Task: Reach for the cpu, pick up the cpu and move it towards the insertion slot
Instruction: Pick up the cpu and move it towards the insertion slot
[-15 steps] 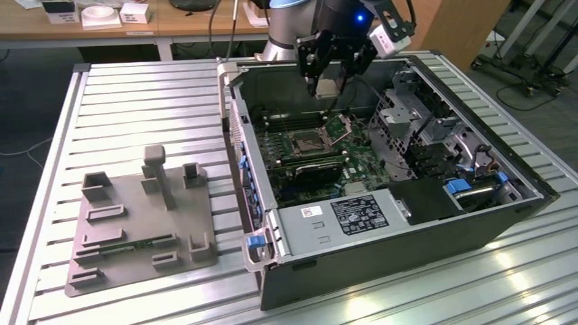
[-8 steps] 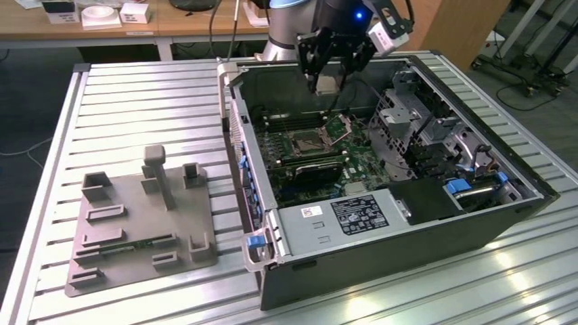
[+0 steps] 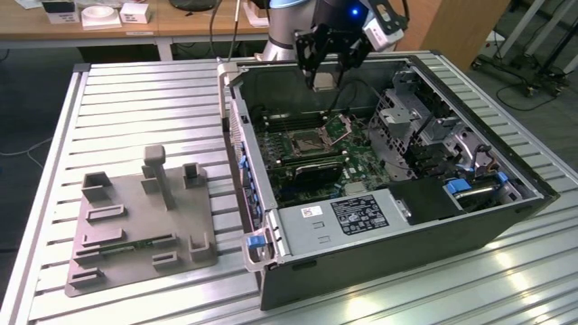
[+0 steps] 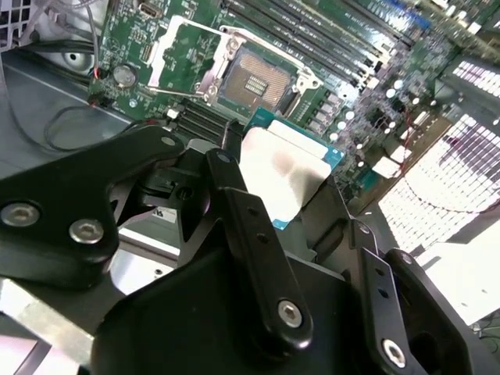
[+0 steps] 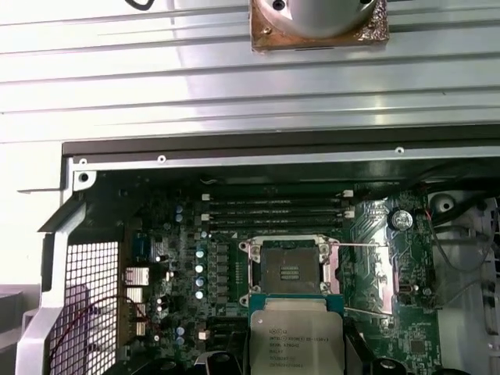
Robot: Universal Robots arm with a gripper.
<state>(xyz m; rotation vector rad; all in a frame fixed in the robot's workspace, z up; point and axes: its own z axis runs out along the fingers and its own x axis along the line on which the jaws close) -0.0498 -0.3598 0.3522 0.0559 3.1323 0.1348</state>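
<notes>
Now gripper (image 3: 323, 76) holding cpu (image 3: 323, 82) above insertion slot (image 3: 312, 141).

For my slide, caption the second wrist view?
Claw holding the chip above the open socket.

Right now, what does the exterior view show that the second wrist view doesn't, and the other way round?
The exterior view alone takes in the whole open computer case on the slatted metal table, with the grey plastic fixture beside it on the exterior view's left. The second wrist view alone shows, close up, the black linkage of the gripper with its jaws closed on the cpu. Both show the cpu held above the motherboard, short of the insertion slot, whose retaining frame stands open.
</notes>
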